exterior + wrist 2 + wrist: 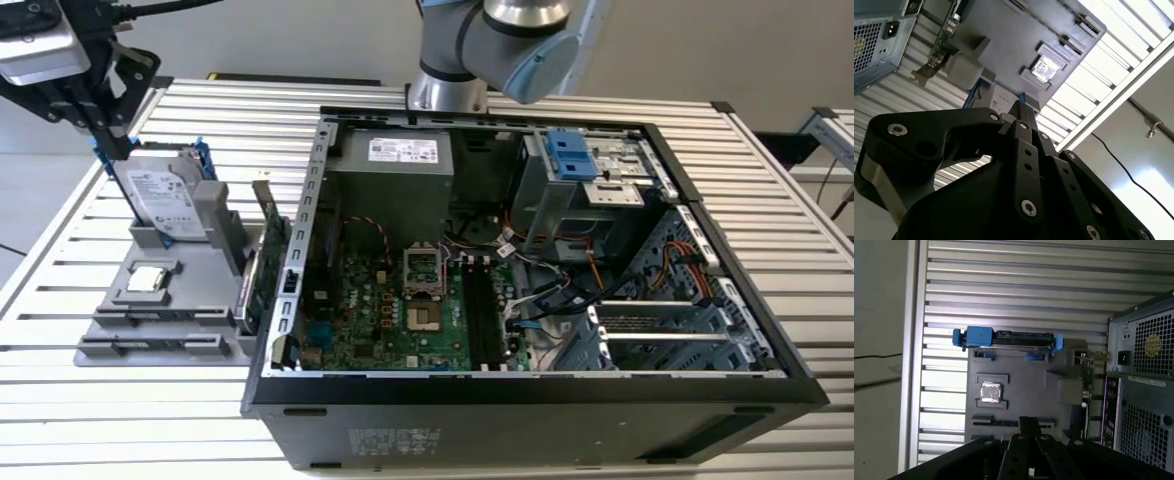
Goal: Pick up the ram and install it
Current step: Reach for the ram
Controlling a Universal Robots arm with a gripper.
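Hanging high above the slatted desk (134, 420), the robot's hand (115, 150) was poised over the grey parts fixture (200, 285), which sat just beside the open computer case (534, 388) on the exterior view's left. Its fingers (1023, 125) met tip to tip in both wrist views, closed with nothing gripped between them.

The ram (1004, 423) was judged to be the thin dark strip standing on edge in a slotted holder at the end of the fixture away from the silver hard drive (167, 205). The processor chip (150, 281) was seated between the two. Edge-on, the strip's colour and chips could not be made out, so that reading was not certain.

In the first wrist view the closed tips lined up with the middle of the strip. Still, the ram lay off to one side below the hand and well apart from it in height. The strip's long axis ran parallel to the hard drive's long edge, across the fixture from the exterior view's left to its right.

Inside the case, the motherboard's black slots (475, 310) ran roughly crosswise to that line and looked unfilled. A green expansion card (272, 260) stood upright between fixture and case.
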